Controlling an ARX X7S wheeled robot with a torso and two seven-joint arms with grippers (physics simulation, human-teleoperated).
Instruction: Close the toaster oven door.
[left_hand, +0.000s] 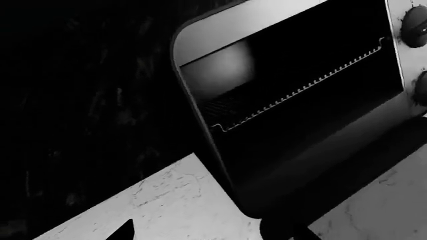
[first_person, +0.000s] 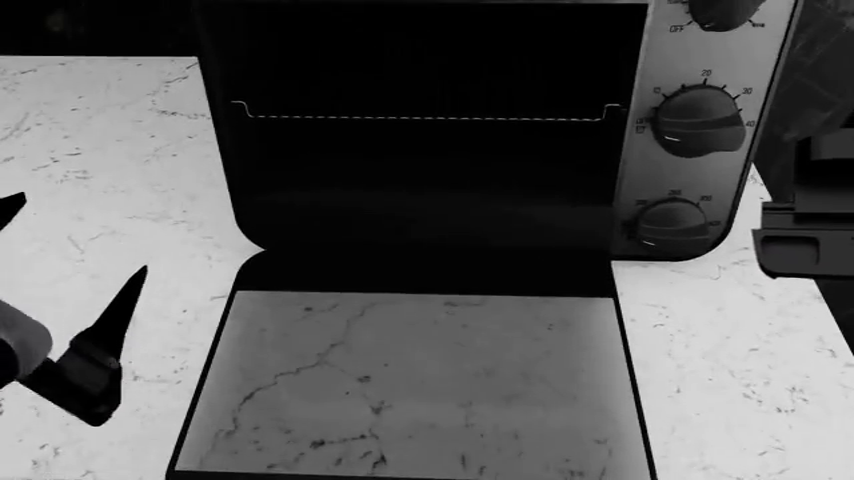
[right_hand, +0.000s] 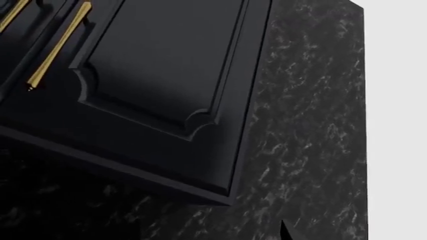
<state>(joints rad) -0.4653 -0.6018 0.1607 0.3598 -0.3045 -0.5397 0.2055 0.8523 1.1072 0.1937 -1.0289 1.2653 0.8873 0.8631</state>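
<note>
The black toaster oven (first_person: 220, 150) stands open at the back of the white marble counter, its dark cavity and wire rack (first_person: 427, 116) showing. The toaster oven door (first_person: 414, 380) lies flat, folded down toward me, and the marble shows through its glass. Its handle is below the head view's edge. My left gripper (first_person: 67, 245) is open and empty, just left of the door and apart from it. In the left wrist view the left gripper (left_hand: 210, 232) faces the oven (left_hand: 213, 25) from the side. My right gripper (right_hand: 207, 232) is open and empty, facing a dark cabinet.
The silver knob panel (first_person: 687, 130) with round dials is on the oven's right side. Part of my right arm (first_person: 801, 235) shows at the right edge. The right wrist view shows a dark cabinet door (right_hand: 167, 65) with gold handles (right_hand: 60, 45) and a dark marbled wall (right_hand: 307, 125).
</note>
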